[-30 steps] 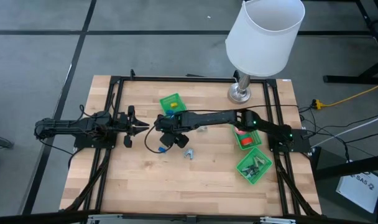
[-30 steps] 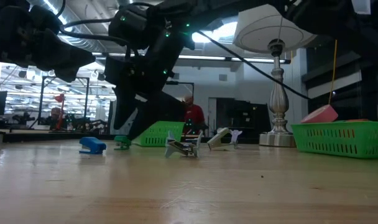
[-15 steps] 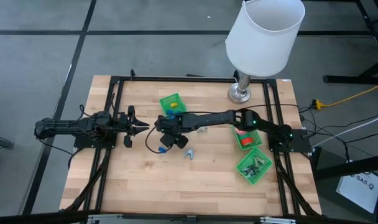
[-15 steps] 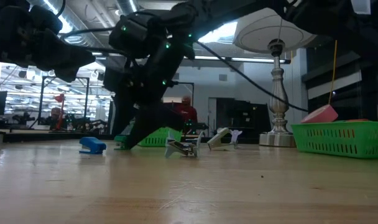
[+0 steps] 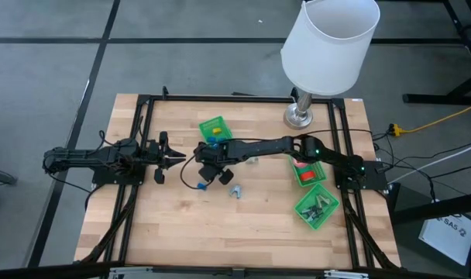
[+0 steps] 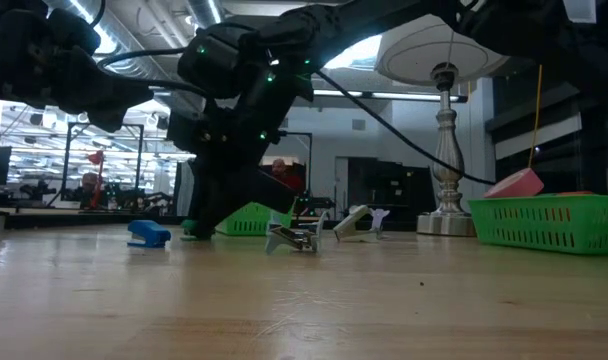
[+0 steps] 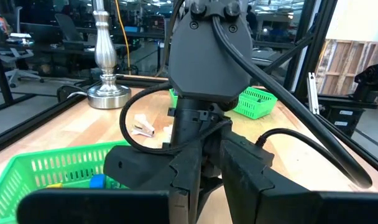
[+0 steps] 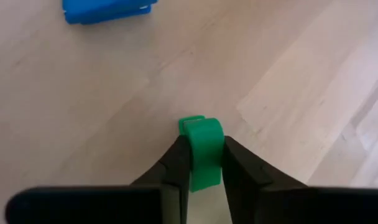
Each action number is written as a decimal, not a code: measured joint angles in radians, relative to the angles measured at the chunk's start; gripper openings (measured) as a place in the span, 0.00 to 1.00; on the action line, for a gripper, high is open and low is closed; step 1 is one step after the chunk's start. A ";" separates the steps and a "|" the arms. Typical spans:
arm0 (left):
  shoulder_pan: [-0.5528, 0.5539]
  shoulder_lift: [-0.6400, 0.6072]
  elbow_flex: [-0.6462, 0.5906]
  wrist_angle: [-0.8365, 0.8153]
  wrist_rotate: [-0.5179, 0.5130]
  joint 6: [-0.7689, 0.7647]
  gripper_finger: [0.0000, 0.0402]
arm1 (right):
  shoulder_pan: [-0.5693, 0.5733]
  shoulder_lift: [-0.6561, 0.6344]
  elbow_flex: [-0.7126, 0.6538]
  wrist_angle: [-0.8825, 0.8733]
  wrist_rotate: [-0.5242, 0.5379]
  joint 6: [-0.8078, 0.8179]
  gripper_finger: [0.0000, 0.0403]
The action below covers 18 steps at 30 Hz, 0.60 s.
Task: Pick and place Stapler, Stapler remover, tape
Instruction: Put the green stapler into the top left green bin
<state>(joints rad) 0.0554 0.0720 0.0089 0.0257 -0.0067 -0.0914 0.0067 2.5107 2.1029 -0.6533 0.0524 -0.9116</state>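
Note:
A small green stapler (image 8: 200, 149) lies on the wooden table near its middle, and my right gripper (image 8: 201, 171) is shut on it; it shows in the low view as the green stapler (image 6: 192, 230) under my right gripper (image 6: 209, 215). A blue stapler (image 8: 108, 9) lies just to the near side of it, also seen as the blue stapler (image 6: 149, 233). A metal staple remover (image 5: 235, 191) lies toward the near edge. A pink tape roll shows in the right-hand green basket. My left gripper (image 5: 177, 159) hangs shut and level at the left, touching nothing. My right gripper pinches the green stapler's two long sides (image 8: 209, 163) between its two fingers, at the end nearer the wrist. The fingers slant down from the table's right side and lie along the stapler. The stapler rests flat on the table.
Three green baskets stand around: one at the far middle (image 5: 214, 128), one on the right holding something red and pink (image 5: 305, 172), one at the near right (image 5: 317, 207). A second metal remover (image 5: 251, 161) lies under the arm. A lamp (image 5: 300, 116) stands at the far right.
My right gripper has sunk a little toward the table and shut its fingers on the green stapler, which stays where it lay.

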 joint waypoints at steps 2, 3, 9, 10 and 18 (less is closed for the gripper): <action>0.000 0.000 0.000 0.000 0.000 0.000 0.15 | 0.000 0.000 0.000 0.000 0.000 0.032 0.17; 0.000 0.000 0.000 0.000 0.000 0.000 0.15 | 0.000 0.000 0.000 0.000 0.001 0.051 0.17; 0.000 0.000 0.000 0.000 0.000 0.000 0.15 | 0.000 -0.015 -0.002 -0.013 -0.058 0.148 0.17; 0.000 0.000 0.000 0.000 0.000 0.000 0.15 | 0.000 -0.023 -0.002 -0.010 -0.080 0.168 0.17; 0.000 0.000 0.000 0.000 0.000 0.000 0.15 | 0.000 -0.091 -0.002 -0.002 -0.146 0.318 0.17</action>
<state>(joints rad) 0.0552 0.0720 0.0088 0.0255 -0.0067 -0.0914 0.0067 2.4202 2.1010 -0.6553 -0.0932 -0.5935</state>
